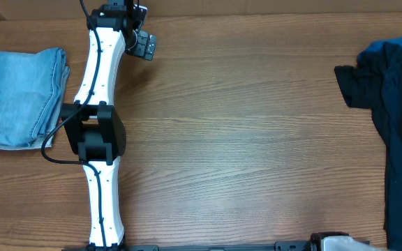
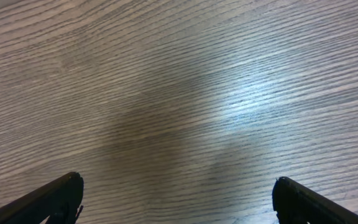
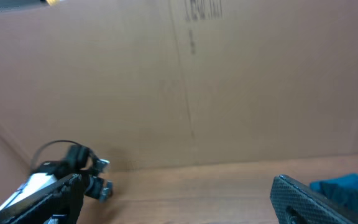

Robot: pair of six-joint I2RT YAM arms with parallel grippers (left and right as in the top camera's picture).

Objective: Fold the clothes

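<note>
One folded light-blue denim piece (image 1: 21, 97) lies at the counter's (image 1: 243, 139) left edge, and one dark heap of garments (image 1: 400, 139) sits far right. The left gripper (image 2: 178, 183) and right gripper (image 3: 178, 182) both gape wide, empty.

Wood-grain table (image 1: 243, 139), smooth with a faint sheen. Folded jeans (image 1: 19, 97) of washed, matt light-blue denim. Soft matt cloth on dark garments (image 1: 400, 139). Smooth white plastic on left arm (image 1: 100, 63), black joints.
</note>
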